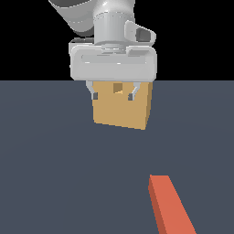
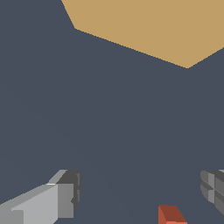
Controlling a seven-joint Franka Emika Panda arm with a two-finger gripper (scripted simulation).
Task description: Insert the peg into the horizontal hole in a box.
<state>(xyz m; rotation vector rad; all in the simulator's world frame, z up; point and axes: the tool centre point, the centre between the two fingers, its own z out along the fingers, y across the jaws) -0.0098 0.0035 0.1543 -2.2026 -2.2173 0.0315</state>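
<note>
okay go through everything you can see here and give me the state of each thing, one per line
gripper: open, empty, held above the floor in front of the box.
peg: lying flat on the floor, not gripped; only its orange-red end shows.
box: resting on the floor.
hole: empty, nothing inserted.

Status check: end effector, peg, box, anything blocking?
End effector open, empty, raised before the box. Peg flat on the floor, ungrasped, orange end visible. Hole unobstructed.
</note>
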